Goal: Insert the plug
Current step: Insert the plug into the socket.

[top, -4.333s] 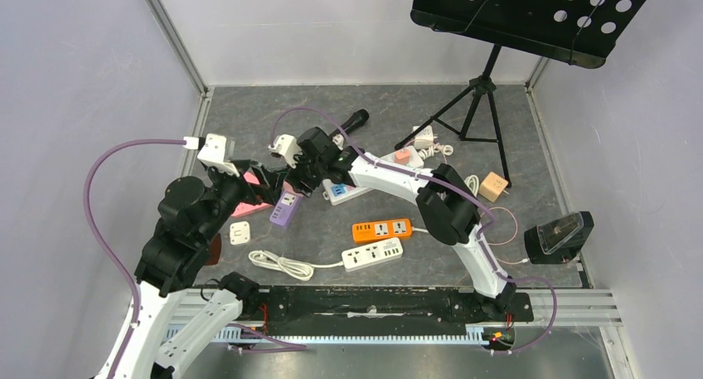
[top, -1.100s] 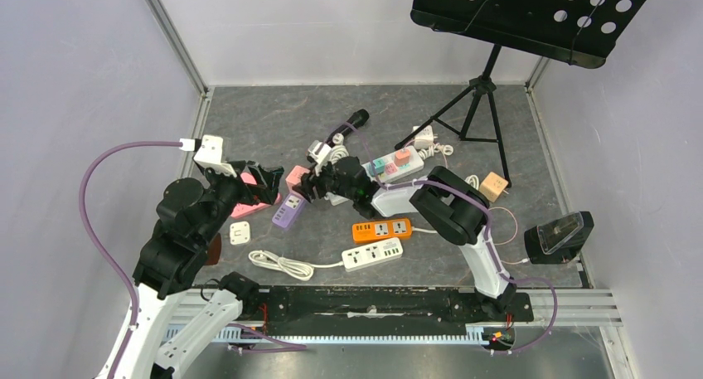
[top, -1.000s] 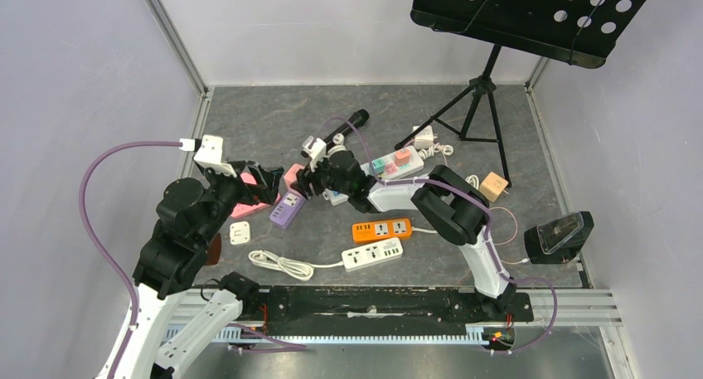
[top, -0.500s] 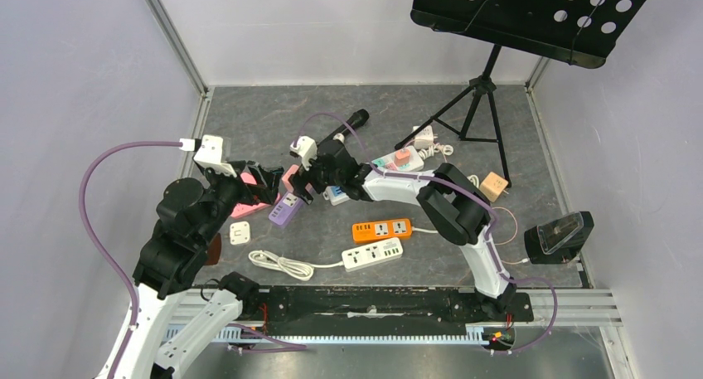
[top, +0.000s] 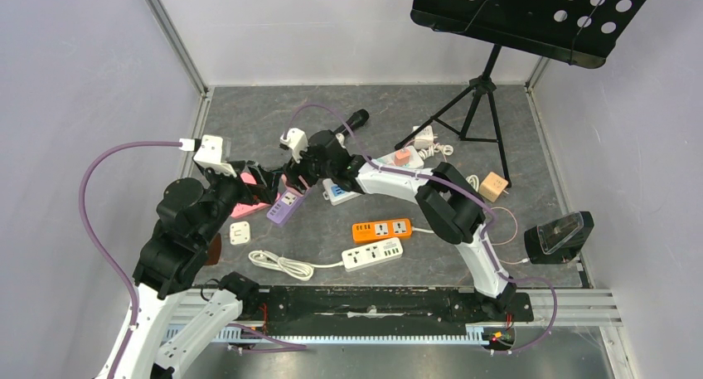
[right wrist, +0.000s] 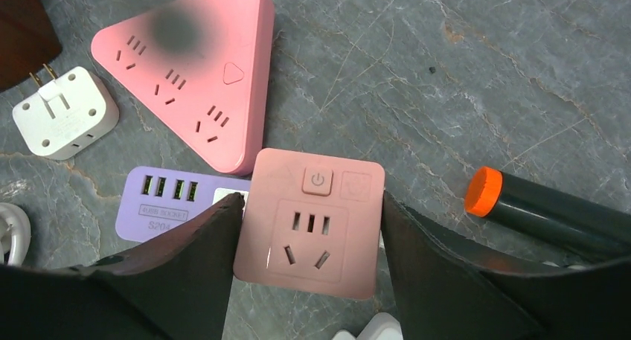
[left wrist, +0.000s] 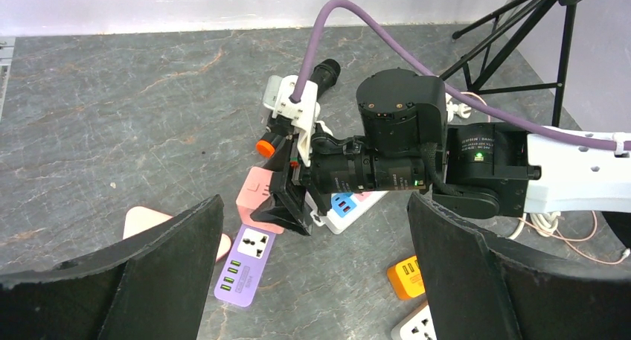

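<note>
The plug is a pink square adapter (right wrist: 309, 225) with a power button and a five-hole face. It sits at the end of the purple power strip (right wrist: 167, 202), covering part of that strip's white socket. My right gripper (right wrist: 311, 200) straddles it, one finger against each side. In the left wrist view the same right gripper (left wrist: 294, 206) points down onto the pink adapter (left wrist: 257, 199), just beyond the purple strip (left wrist: 242, 269). My left gripper (left wrist: 312, 280) hangs wide open above the table with nothing in it. From above, the right gripper (top: 292, 186) is over the purple strip (top: 282, 206).
A pink triangular socket (right wrist: 193, 65) and a white plug adapter (right wrist: 67, 113) lie left of the plug. A dark torch with an orange cap (right wrist: 551, 213) lies to its right. An orange strip (top: 381, 228), a white strip (top: 373, 253) and a music stand (top: 477, 105) are nearby.
The right wrist has swung left and towards the back. Its fingers have opened slightly round the pink adapter. The purple strip has slid slightly left. The left arm is still.
</note>
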